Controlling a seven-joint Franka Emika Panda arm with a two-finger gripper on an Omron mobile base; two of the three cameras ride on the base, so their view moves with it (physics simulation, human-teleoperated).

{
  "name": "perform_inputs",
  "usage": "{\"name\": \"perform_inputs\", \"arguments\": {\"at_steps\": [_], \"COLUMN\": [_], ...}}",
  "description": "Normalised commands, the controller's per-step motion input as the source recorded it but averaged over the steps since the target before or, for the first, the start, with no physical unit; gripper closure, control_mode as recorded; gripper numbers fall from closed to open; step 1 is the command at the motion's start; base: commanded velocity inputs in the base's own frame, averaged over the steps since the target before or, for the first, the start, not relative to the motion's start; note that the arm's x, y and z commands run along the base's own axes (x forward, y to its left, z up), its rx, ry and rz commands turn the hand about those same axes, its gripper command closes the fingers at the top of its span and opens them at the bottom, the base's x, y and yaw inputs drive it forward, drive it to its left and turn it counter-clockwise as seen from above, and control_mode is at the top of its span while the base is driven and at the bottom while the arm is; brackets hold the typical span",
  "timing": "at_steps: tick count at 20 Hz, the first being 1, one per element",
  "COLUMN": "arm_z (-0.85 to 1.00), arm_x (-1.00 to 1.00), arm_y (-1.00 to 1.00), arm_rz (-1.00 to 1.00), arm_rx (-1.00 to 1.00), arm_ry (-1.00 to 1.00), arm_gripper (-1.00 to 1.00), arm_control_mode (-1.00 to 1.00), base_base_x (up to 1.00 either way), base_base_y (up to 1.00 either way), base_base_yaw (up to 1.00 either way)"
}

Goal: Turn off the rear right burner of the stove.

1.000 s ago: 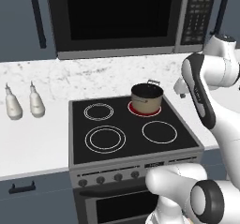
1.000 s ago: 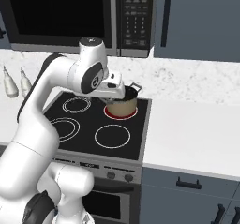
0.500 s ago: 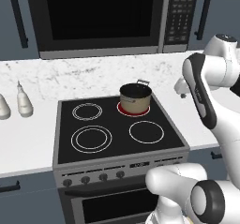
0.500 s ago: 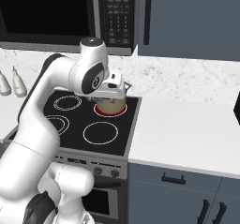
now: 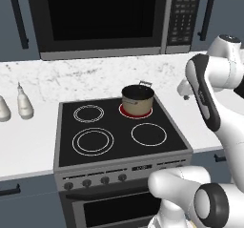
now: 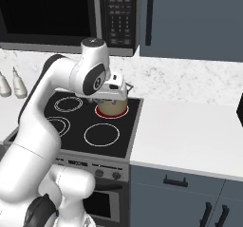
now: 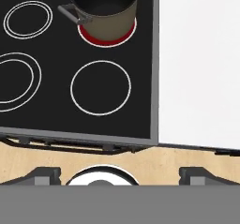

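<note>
I count one stove (image 5: pixel 119 148) with four ringed zones on its black glass: one glows red, the rear right burner (image 5: pixel 127 111), and three are dark. One pot (image 5: pixel 137 99) sits on the glowing zone. Along the steel front panel I can make out four knobs (image 5: pixel 95 181) in the left base view; any further ones are hidden behind the arm. There is one microwave (image 5: pixel 109 19) above, and two bottles (image 5: pixel 24 103) on the counter (image 6: pixel 190 136).
</note>
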Motion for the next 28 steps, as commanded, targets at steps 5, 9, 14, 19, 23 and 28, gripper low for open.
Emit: {"name": "perform_inputs", "arguments": {"at_steps": [5, 9, 14, 19, 23, 28], "arm_z": [-0.04, -0.30, -0.62, -0.94, -1.00, -1.00], "arm_x": [-0.20, -0.16, -0.14, -0.36, -0.25, -0.06], "arm_y": [0.75, 1.00, 1.00, 1.00, 1.00, 1.00], "arm_rz": [0.20, 0.28, 0.29, 0.33, 0.33, 0.30], "arm_rx": [-0.17, -0.34, -0.27, -0.23, -0.15, -0.07], "arm_ry": [-0.04, -0.14, -0.10, -0.11, -0.12, -0.16], "arm_gripper": [-1.00, -1.00, -1.00, -1.00, -1.00, -1.00], "arm_control_mode": [-1.00, -1.00, -1.00, -1.00, -1.00, -1.00], "base_base_x": [0.00, 0.00, 0.00, 0.00, 0.00, 0.00], "base_base_y": [0.00, 0.00, 0.00, 0.00, 0.00, 0.00], "base_base_yaw": [0.00, 0.00, 0.00, 0.00, 0.00, 0.00]}}
